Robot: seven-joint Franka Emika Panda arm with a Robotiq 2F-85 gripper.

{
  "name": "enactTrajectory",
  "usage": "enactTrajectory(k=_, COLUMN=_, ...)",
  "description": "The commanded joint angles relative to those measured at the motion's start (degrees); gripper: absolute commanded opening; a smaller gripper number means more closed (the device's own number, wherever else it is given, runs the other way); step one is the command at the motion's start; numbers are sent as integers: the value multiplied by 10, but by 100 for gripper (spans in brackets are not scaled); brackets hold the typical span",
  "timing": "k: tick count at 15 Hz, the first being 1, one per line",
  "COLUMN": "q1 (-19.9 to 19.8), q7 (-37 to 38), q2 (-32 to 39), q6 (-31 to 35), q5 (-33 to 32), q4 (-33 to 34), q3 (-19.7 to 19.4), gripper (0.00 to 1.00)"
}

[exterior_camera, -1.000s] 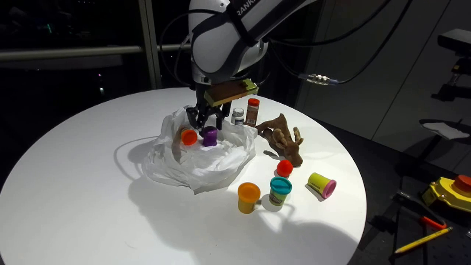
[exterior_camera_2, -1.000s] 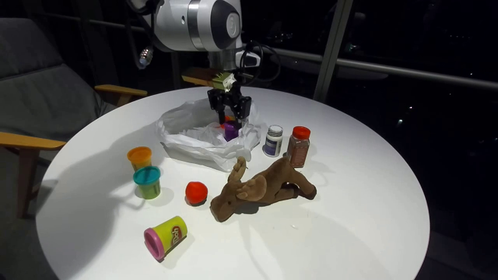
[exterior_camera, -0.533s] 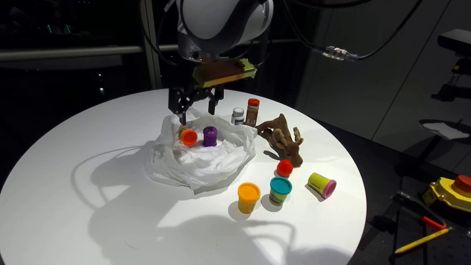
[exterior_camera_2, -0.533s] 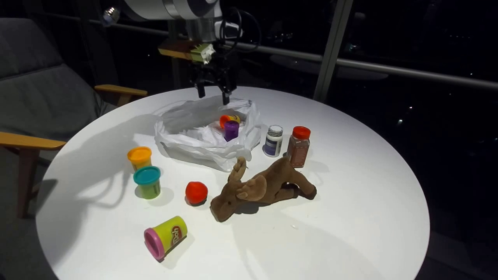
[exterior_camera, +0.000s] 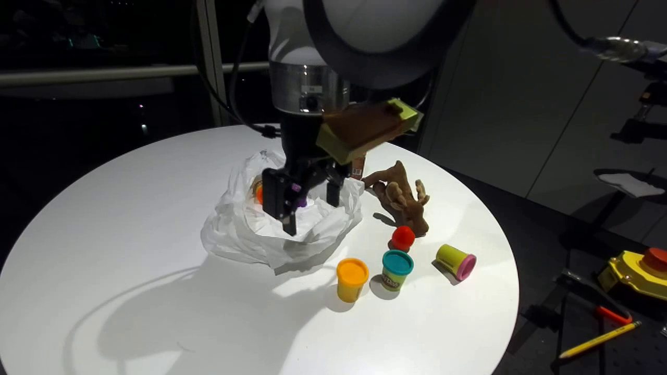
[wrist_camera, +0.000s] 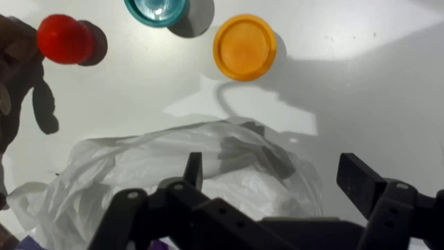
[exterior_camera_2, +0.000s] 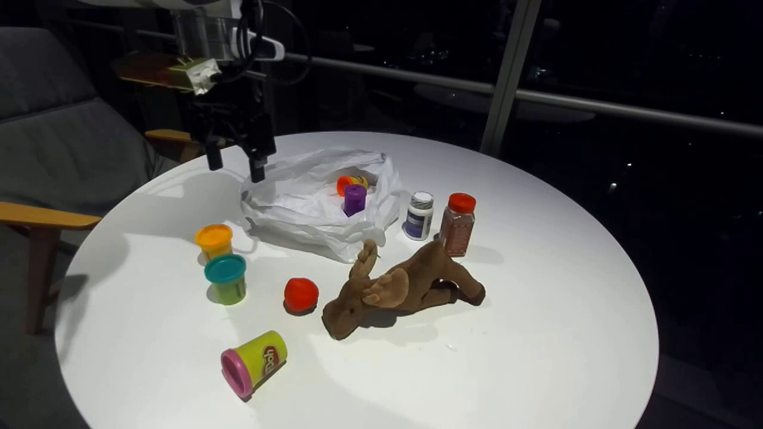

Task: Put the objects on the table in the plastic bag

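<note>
The orange tub [exterior_camera: 352, 281] stands upright on the table [exterior_camera: 130, 208] in an exterior view, between the plastic bag [exterior_camera: 245, 239] and the right-hand stretch of the table's near edge. The blue-green tub [exterior_camera: 396, 272] is just beside it. Over the bag hangs the gripper [exterior_camera: 311, 210], so the step in hand looks like reaching for the next thing to bag, with the orange tub the handiest.

In an exterior view, the purple tub [exterior_camera_2: 355, 201] and a yellow tub with an orange lid [exterior_camera_2: 351, 183] sit in the bag, toward the table's far edge; the orange tub is toward its left edge. The white bottle [exterior_camera_2: 418, 218], the red-capped shaker [exterior_camera_2: 458, 226], the brown plush moose [exterior_camera_2: 417, 274], the red round piece [exterior_camera_2: 301, 294] and the pink-lidded tub [exterior_camera_2: 256, 362] are outside the bag and make sense as later trips.

In the wrist view no table edge shows, so steer by the orange lid, which lies ahead of the fingers [wrist_camera: 360, 184], a little toward the one on the left. The gripper is spread wide and holds nothing. Clear the bag's rim before descending, as thin plastic could snag. Come straight down over the lid's middle, minding the blue-green tub, and squeeze the body rather than the lid's lip. Lift well above the bag's rim and let go low, in the bare folds beside the purple tub.
</note>
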Motion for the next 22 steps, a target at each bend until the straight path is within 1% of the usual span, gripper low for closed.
enactTrajectory(k=1, q1=-14, q7=-44, q2=-26, q6=35, q5=9, q4=-75, q3=24, gripper=100)
enactTrajectory(k=5, q1=-11, q7=-85, q2=-10, q6=71, q5=-9, q4=-99, q3=28, gripper=100)
enactTrajectory(k=7, q1=-4, q7=-86, q2=-4, q6=71, q5=-31, q4=-102, q3=19, gripper=100)
enactTrajectory(k=10, q1=-5, q7=-91, q2=1, q6=69, q5=-48, q4=-103, q3=16, gripper=100)
enactTrajectory(k=13, q1=-7, q7=-101, q2=9, q6=65, q5=-53, q4=-99, q3=17, gripper=100)
enactTrajectory(k=17, q1=-15, q7=-121, q2=23, q6=62, q5=-42, q4=-90, q3=20, gripper=100)
enactTrajectory(k=18, q1=-16, q7=-124, q2=25, q6=63, q5=-42, q4=-89, q3=20, gripper=84)
enactTrajectory(k=19, q1=-19, q7=-128, q2=26, q6=63, q5=-40, q4=-89, q3=21, gripper=74)
enactTrajectory(k=22, q1=-25, q7=-141, q2=26, q6=68, q5=-35, q4=-90, q3=24, gripper=51)
